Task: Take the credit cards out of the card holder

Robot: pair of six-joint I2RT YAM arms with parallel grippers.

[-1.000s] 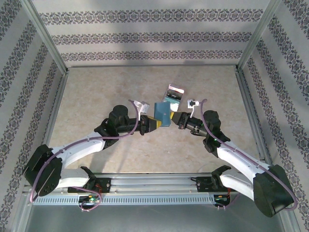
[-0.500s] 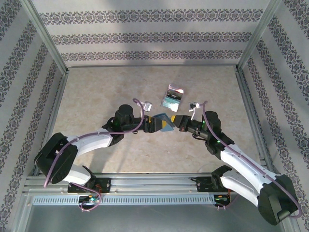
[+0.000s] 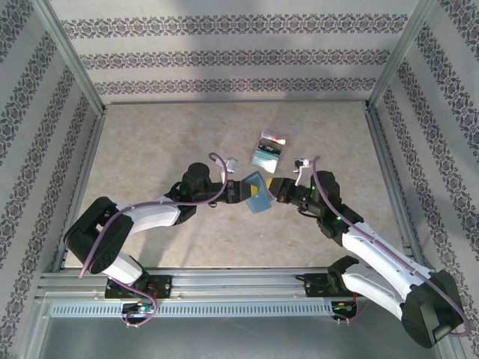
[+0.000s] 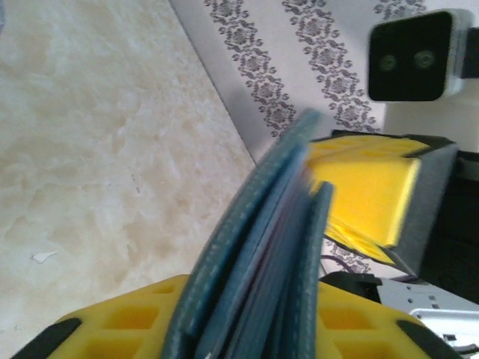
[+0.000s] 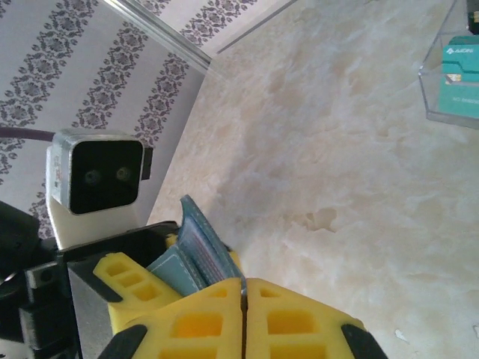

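Grey floral-banded wallpaper covers the walls (image 3: 224,56); silver metal posts (image 3: 71,56) frame the corners around a beige marbled table (image 3: 165,149), evenly lit.

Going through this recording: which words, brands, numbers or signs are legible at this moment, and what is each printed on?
No text can be read with certainty.
On the teal card, right wrist view: a small white logo and a short word near its top edge, too blurred to read.
On the loose cards, top view: print too small to read.
On the card holder: no marking visible.
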